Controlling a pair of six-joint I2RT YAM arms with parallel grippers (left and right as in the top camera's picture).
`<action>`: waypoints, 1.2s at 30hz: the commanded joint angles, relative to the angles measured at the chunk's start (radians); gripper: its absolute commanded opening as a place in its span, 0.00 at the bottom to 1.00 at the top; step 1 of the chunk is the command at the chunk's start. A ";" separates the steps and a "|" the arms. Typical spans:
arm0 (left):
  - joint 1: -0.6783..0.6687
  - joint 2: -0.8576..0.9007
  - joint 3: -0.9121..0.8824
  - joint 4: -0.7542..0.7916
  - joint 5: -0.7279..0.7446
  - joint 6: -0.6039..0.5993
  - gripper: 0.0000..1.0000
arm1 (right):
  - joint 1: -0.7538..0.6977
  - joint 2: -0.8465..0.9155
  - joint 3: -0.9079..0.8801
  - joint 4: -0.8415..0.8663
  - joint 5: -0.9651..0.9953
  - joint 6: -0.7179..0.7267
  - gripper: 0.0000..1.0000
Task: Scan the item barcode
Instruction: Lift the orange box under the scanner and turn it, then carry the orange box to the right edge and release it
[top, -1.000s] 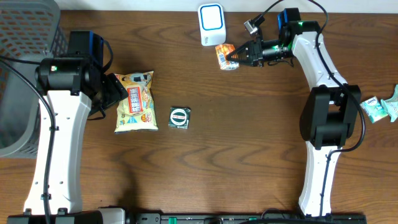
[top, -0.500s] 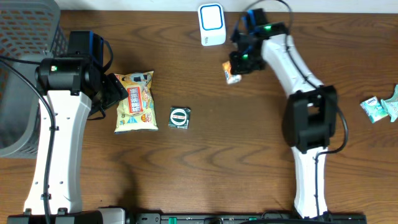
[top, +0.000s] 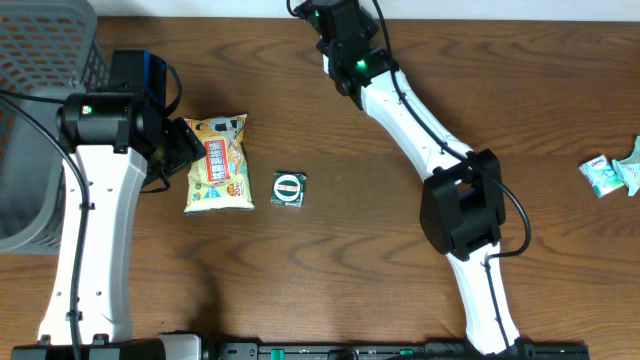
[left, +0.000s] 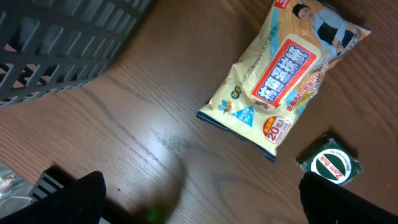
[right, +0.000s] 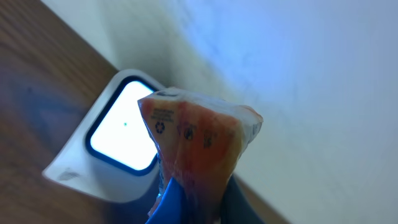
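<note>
Dark wood counter (top: 330, 280). I swung right tool (right: 198, 208), clamped on orange snack packet (right: 199, 140), up to white scanner (right: 118, 134); scan likely imminent. Left tool (left: 205, 202) gaping, idle.

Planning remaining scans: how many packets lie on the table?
4: yellow snack bag at left, small dark packet beside it, a pale green packet and a cropped packet at the right edge.

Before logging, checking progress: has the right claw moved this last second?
Yes. The right claw swung up to the white scanner.
</note>
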 joint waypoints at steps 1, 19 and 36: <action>0.003 0.000 0.000 -0.005 -0.009 -0.005 0.98 | -0.027 0.005 0.016 0.032 -0.074 -0.116 0.01; 0.003 0.000 0.000 -0.005 -0.009 -0.005 0.98 | -0.046 0.132 0.016 0.189 -0.151 -0.143 0.01; 0.003 0.000 0.000 -0.005 -0.009 -0.005 0.98 | -0.159 -0.034 0.018 0.000 0.066 0.034 0.01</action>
